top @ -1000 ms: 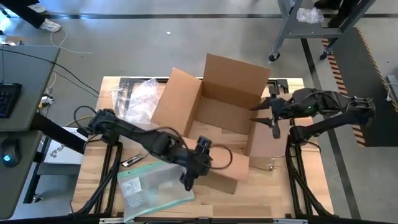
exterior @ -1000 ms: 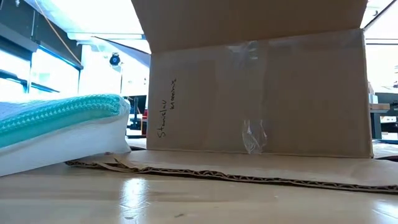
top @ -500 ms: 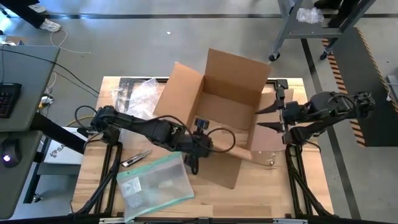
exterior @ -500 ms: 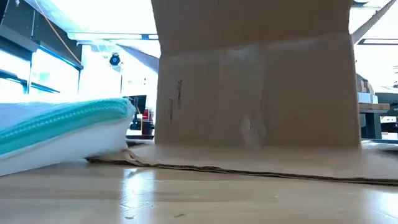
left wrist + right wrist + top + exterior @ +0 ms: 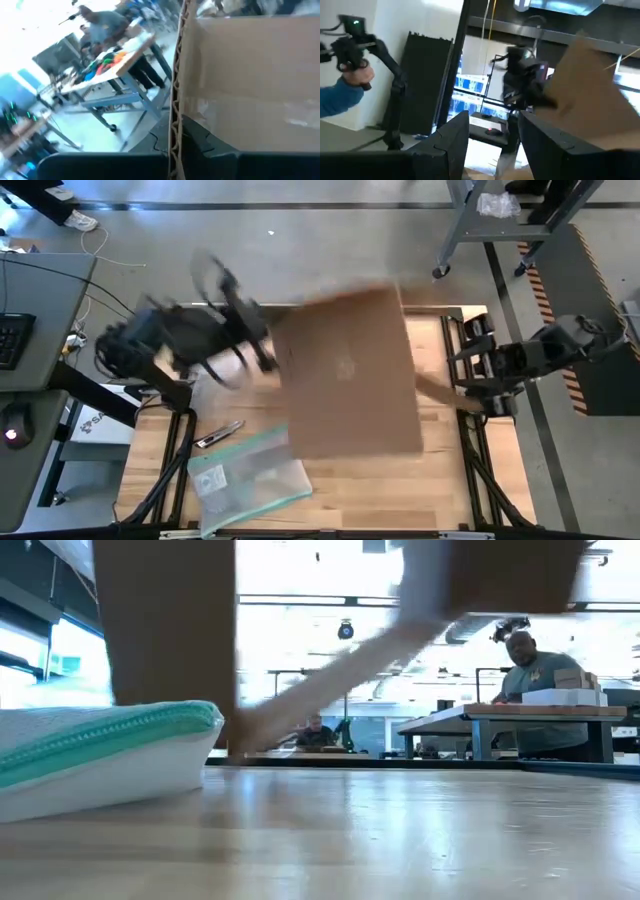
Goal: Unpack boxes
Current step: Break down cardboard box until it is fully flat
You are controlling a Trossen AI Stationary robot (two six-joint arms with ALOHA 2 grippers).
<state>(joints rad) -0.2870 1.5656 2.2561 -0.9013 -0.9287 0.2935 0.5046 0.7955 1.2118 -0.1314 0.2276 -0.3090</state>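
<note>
table (image 5: pixel 440 490) | left gripper (image 5: pixel 268 352) raised, clamping box (image 5: pixel 350 370) (blurred, probably airborne)

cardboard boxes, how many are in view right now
1. The cardboard box is lifted off the table, tipped over its middle, its wall pinched edge-on by the left gripper. The box itself may hide smaller things beneath it.

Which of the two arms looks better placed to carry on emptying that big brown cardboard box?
Probably the left. The left gripper is shut on the brown cardboard box wall and has it lifted off the wooden table. The right gripper hangs open beside it, holding nothing.
</note>
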